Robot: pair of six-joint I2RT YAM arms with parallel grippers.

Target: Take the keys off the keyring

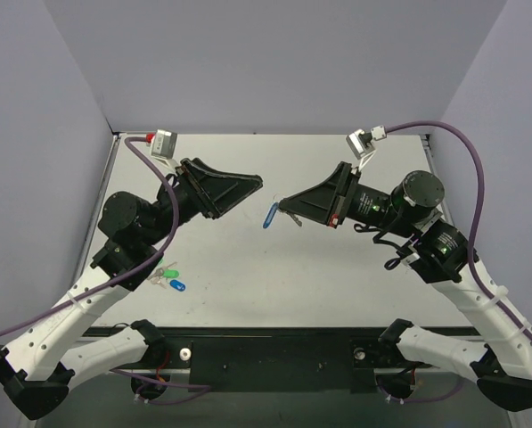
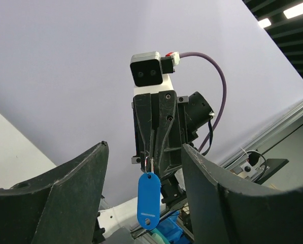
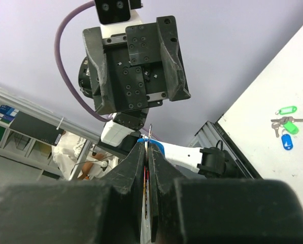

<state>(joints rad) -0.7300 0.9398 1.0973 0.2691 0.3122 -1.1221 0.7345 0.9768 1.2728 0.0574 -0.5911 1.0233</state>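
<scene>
Right gripper (image 1: 285, 207) pinched tight on metal sliver atop light-blue oval plastic keyring (image 2: 148, 200). Tag dangles just below its fingertips, midair. Left gripper (image 1: 243, 189) jaws wide apart, empty, facing tag, near, not touching. Tiny silver-grey metal key: I can make it out, right by pinch. I judge it light, stiff, slick, free-swinging. I'd grip key flat, just beside right fingertips. Bunched green and dark blue tags (image 1: 167, 276) lie well below left wrist.
</scene>
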